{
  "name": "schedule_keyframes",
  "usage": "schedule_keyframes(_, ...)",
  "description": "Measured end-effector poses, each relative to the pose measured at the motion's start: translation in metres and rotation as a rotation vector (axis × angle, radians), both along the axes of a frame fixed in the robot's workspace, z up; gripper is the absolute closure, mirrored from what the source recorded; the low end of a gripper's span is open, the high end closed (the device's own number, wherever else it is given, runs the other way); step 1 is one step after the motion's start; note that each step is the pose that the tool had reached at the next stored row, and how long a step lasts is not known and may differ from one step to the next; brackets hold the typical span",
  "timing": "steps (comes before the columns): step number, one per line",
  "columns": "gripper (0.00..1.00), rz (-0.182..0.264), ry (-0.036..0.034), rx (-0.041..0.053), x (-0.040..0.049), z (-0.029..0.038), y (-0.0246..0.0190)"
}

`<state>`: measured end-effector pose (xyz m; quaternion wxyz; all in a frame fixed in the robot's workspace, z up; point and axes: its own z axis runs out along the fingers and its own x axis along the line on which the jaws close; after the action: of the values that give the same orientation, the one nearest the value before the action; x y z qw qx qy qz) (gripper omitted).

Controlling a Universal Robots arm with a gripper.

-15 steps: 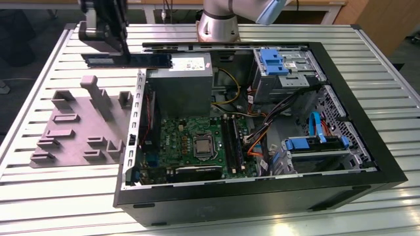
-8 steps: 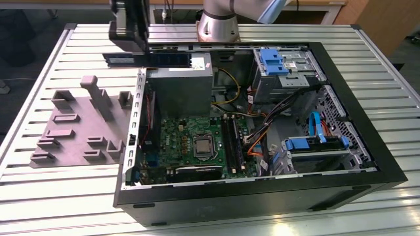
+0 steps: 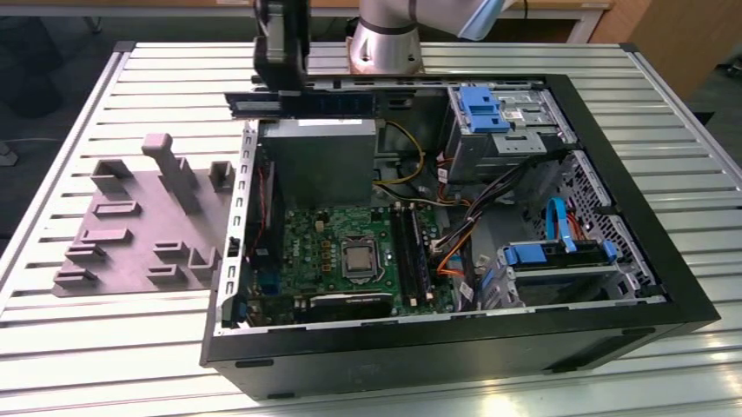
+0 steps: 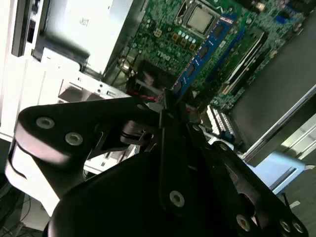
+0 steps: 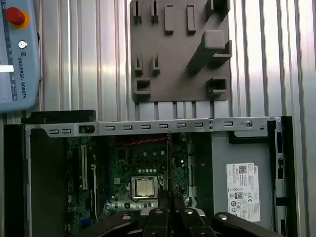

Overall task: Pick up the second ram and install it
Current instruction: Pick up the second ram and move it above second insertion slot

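Exterior view bright, even overhead light. Glare streaks on the ribbed silver metal tabletop [image 3: 139, 347]; silver power-supply box [image 4: 94, 24] blown near white in the second wrist view. Inside the open black computer case [image 3: 464, 347] it's shadowed, green motherboard [image 3: 313, 234] dim. Black gripper [image 4: 167, 106] linkage close to the lens is soft. Thin dark second ram [image 3: 304, 103] low-contrast.
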<state>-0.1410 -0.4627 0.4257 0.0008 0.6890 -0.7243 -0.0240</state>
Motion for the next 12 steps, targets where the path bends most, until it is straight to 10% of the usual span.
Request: schedule_keyframes(12,0.86,0.0,0.0,0.0,0.044,-0.0001,-0.0001)
